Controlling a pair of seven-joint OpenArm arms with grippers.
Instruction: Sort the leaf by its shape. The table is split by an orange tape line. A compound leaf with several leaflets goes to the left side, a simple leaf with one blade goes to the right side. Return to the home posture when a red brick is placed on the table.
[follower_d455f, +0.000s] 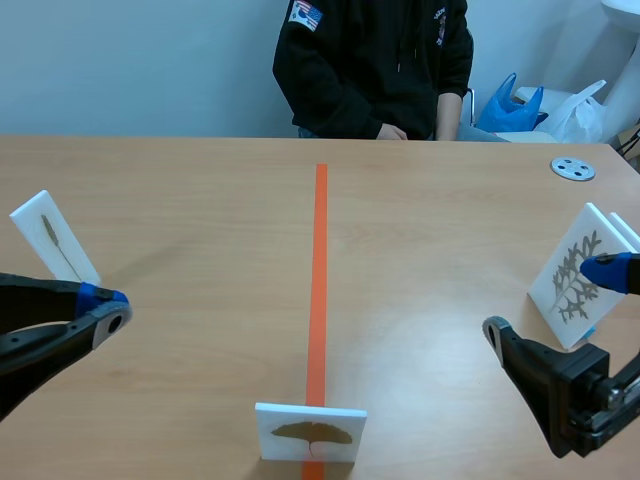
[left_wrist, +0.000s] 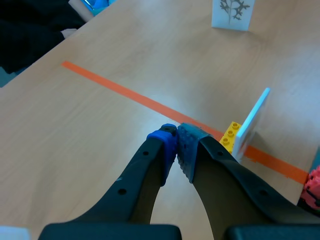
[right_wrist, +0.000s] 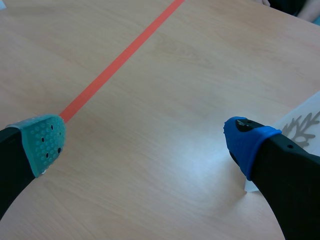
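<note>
Okay, the ginkgo card (follower_d455f: 310, 432) straddles the tape line (follower_d455f: 318, 280) broadside to me, inboard of my widely spread right gripper (right_wrist: 145, 142); my left gripper (left_wrist: 176, 145) is pinched closed.

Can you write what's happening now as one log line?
left hand: shut, empty | right hand: open, beside branchy card | fan card: standing on tape, unsorted

A person (follower_d455f: 375, 65) in a black hooded top sat at the far edge of the wooden table (follower_d455f: 200, 200), one hand (follower_d455f: 392, 131) at its rim. A grey disc (follower_d455f: 573, 168) with holes lay near the table's far right corner. A blue bag (follower_d455f: 508, 105) and a white bag (follower_d455f: 585, 110) sat beyond that corner.
</note>
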